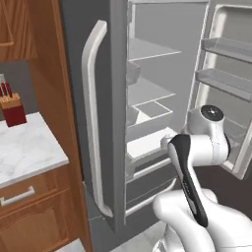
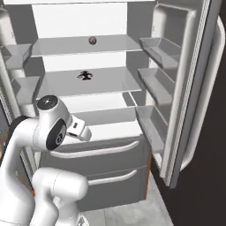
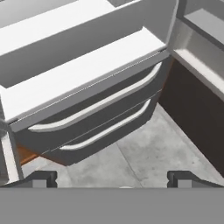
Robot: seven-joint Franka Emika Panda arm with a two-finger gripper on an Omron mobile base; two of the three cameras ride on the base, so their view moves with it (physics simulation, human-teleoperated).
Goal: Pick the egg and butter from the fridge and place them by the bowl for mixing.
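The grey steel fridge (image 2: 88,84) stands with both doors open, its white shelves bare but for two small things. The egg (image 2: 92,40), a little brownish-grey oval, lies on the upper shelf near the back. My gripper (image 3: 113,179) is open, its two dark fingertips (image 3: 41,178) set wide apart with nothing between them. It hangs low before the fridge and looks down at the two lower drawers (image 3: 96,113) and the floor. My white hand (image 2: 78,127) sits level with the bottom shelf, well below the egg. The butter and the bowl are out of view.
A dark spiky item (image 2: 84,75) lies on the middle shelf. The right door (image 2: 176,88) with its clear bins swings out to the right; the left door (image 1: 98,98) with a long curved handle stands beside a wooden cabinet. A marble counter (image 1: 24,147) carries a red knife block (image 1: 14,113).
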